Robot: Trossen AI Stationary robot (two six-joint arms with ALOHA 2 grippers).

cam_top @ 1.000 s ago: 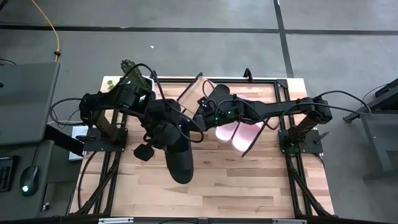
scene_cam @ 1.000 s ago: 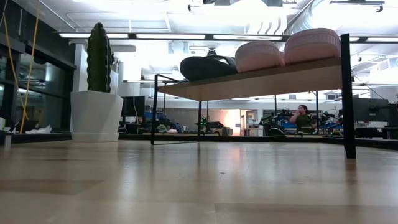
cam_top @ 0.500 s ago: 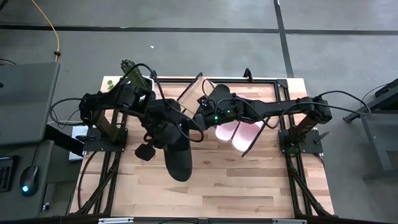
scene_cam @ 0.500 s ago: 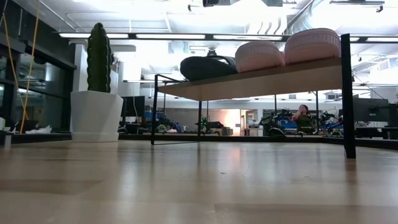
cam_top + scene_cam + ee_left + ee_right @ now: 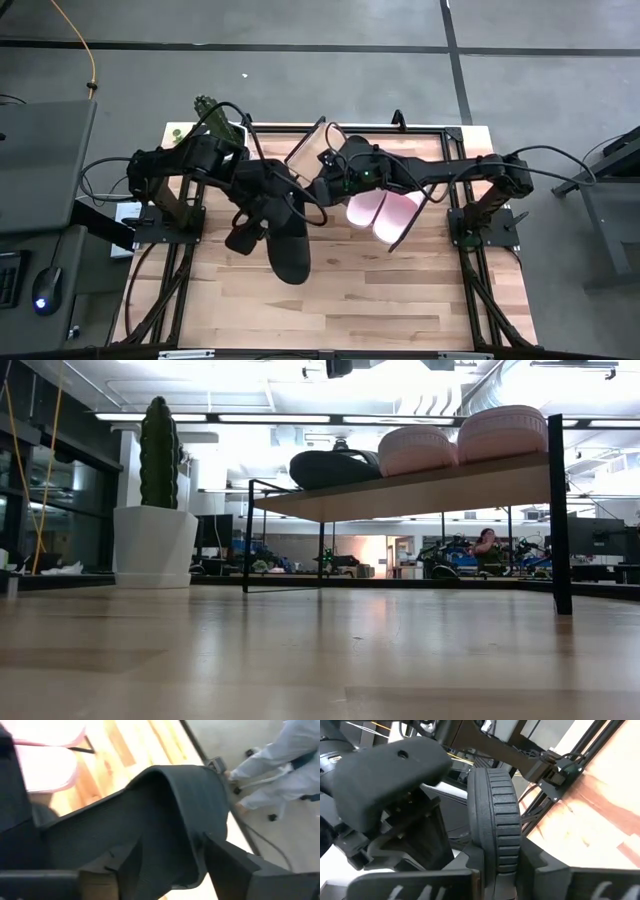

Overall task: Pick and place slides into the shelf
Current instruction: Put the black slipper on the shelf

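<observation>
Slides sit on the shelf (image 5: 420,488), three of them, and we see them best in the low view. One black slide (image 5: 335,467) lies at one end. Two pink slides (image 5: 417,450) (image 5: 503,430) lie side by side next to it. None of these three has moved since a second ago.

We see the last black slide (image 5: 290,250) up in the air over the table (image 5: 350,310), in front of the shelf. It hangs between the two arms, with its toe pointing to the front of the table.

The big change is at the left gripper (image 5: 172,860). A second ago it was shut tight. Now its fingers (image 5: 227,862) stand wide apart, with the strap of the last black slide between them. We cannot tell if they touch it.

The right gripper (image 5: 496,862) has changed too. It was wider a second ago. Now its fingers are pressed on both sides of the sole, and we see the ridged edge of the sole standing up between them. So the right gripper is holding the last black slide.

From above, the slide's toe sits a tiny bit closer to the shelf than before. The arms are almost where they were.
</observation>
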